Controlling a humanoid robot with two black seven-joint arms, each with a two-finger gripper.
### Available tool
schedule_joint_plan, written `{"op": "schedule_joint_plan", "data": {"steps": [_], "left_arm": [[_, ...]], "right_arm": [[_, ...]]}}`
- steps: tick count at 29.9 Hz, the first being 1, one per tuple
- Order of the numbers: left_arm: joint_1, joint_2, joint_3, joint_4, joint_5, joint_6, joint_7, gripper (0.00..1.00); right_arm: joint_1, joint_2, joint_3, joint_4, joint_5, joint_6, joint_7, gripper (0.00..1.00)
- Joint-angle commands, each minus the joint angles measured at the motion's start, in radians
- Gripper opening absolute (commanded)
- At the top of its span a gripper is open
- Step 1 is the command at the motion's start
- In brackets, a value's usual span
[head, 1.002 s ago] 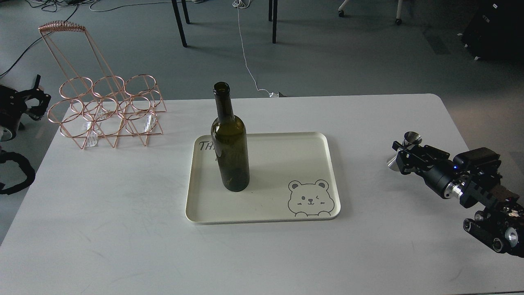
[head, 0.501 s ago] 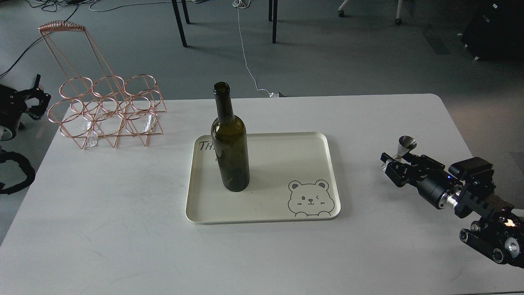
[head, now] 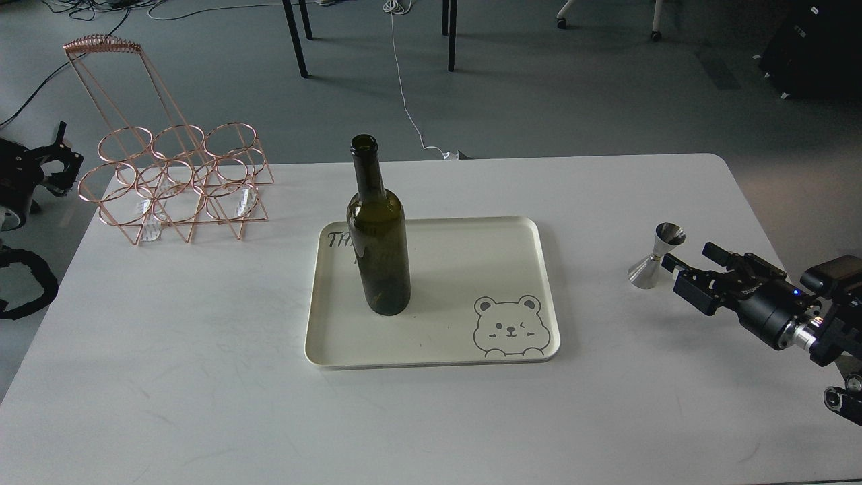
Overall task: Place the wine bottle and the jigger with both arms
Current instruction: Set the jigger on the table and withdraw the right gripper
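The dark green wine bottle [head: 379, 236] stands upright on the left part of the cream tray [head: 465, 269] at the table's middle. The silver jigger [head: 656, 256] stands upright on the white table, right of the tray and apart from it. My right gripper [head: 689, 265] is open and empty, just right of the jigger, its fingers pointing left toward it and clear of it. My left gripper [head: 50, 165] hangs off the table's far left edge, small and dark, well away from the bottle.
A copper wire bottle rack [head: 178, 182] stands at the table's back left. The tray has a bear drawing [head: 508, 327] at its front right corner. Chair legs and cables lie on the floor beyond the table.
My right gripper opened, let go of the jigger and drew back to the right. The jigger now stands alone on the table. The left arm and the bottle have not moved.
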Motion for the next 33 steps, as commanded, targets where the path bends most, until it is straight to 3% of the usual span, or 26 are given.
{"op": "schedule_joint_plan", "data": {"steps": [1, 9, 17, 22, 28, 33], "left_arm": [[0.0, 0.005, 0.0, 0.0, 0.0, 0.0, 0.0, 0.98], [-0.017, 0.014, 0.002, 0.0, 0.002, 0.0, 0.003, 0.98], [-0.064, 0.067, 0.003, -0.003, 0.049, 0.0, 0.026, 0.98], [-0.162, 0.126, 0.003, -0.003, 0.162, 0.0, 0.026, 0.98], [-0.309, 0.169, 0.003, -0.02, 0.378, 0.0, 0.025, 0.98], [-0.363, 0.219, 0.005, -0.24, 0.624, 0.0, 0.022, 0.98]], "right_arm": [[0.012, -0.095, 0.012, 0.076, 0.004, 0.0, 0.0, 0.89], [0.176, -0.095, 0.095, 0.065, 0.22, 0.0, 0.0, 0.96], [0.403, 0.15, 0.106, -0.143, 0.448, 0.0, 0.0, 0.96], [0.48, 0.261, 0.104, -0.274, 0.707, 0.0, 0.0, 0.96], [0.5, 0.342, 0.169, -0.384, 1.068, 0.148, 0.0, 0.97], [0.5, 0.352, 0.271, -0.462, 1.292, 0.375, 0.0, 0.97]]}}
